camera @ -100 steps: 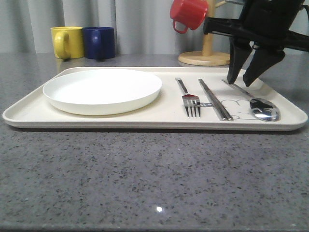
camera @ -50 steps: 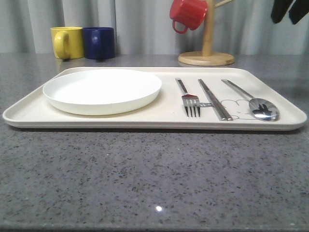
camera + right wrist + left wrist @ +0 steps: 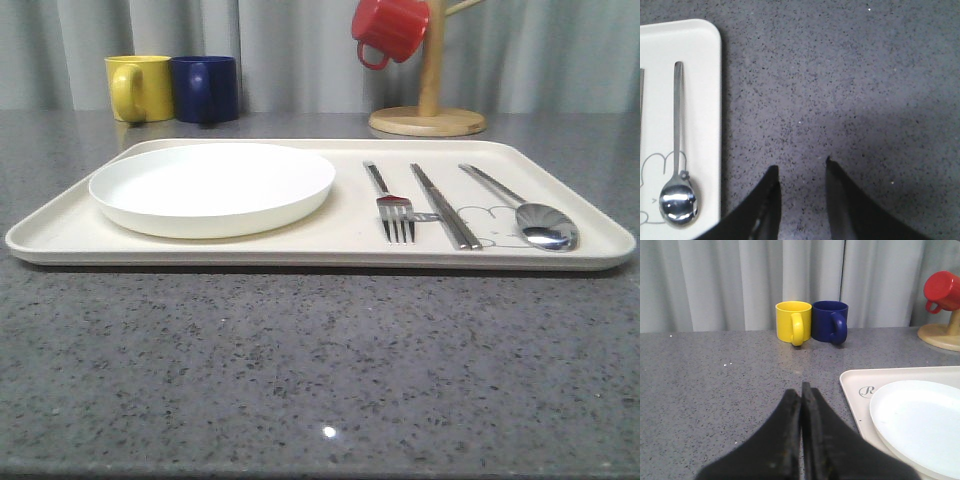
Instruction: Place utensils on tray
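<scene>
Fork point(image 3: 396, 212), chopsticks point(image 3: 446, 205) and spoon point(image 3: 524, 212) all lie side by side on the tray point(image 3: 330, 250), handles pointing away — looks done. Right tool point(image 3: 800, 172) hangs spread and empty over bare tabletop point(image 3: 840, 75) just beside the spoon; left tool point(image 3: 801, 395) pinched closed, holding nothing.

Little could be read. On the tray point(image 3: 855, 382), near its corner beside the plate point(image 3: 920, 422), stood a script capital "R" inside a thin oval outline; the plate's rim covered whatever followed. By the spoon point(image 3: 677, 197) the tray carried a grey line drawing, partly in view, with no legible letters. The mugs bore no print that I could see.
</scene>
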Controlling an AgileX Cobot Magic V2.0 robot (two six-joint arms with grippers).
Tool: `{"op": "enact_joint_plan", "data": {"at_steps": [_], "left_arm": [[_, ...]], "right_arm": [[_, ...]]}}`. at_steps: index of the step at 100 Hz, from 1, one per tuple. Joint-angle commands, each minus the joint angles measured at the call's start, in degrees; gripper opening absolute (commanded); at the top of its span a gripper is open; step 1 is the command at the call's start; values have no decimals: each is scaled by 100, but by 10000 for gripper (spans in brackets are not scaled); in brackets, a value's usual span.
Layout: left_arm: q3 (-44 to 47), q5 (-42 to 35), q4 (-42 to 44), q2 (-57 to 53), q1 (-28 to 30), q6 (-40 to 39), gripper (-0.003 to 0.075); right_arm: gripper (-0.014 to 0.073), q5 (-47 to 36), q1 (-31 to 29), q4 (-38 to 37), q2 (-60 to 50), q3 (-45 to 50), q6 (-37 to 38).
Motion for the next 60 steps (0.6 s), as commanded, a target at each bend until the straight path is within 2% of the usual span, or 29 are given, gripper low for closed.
{"op": "enact_joint_plan", "data": {"at_steps": [1, 33, 60], "left_arm": [[-164, -471, -62, 22, 9, 3, -18], [-164, -471, -62, 22, 9, 3, -18], [-164, -471, -62, 22, 9, 3, -18]], "right_arm": [[248, -606, -33, -81, -676, 346, -83], [248, -1207, -33, -343, -3028, 1706, -83], [227, -2086, -33, -558, -4014, 2423, -83]]}}
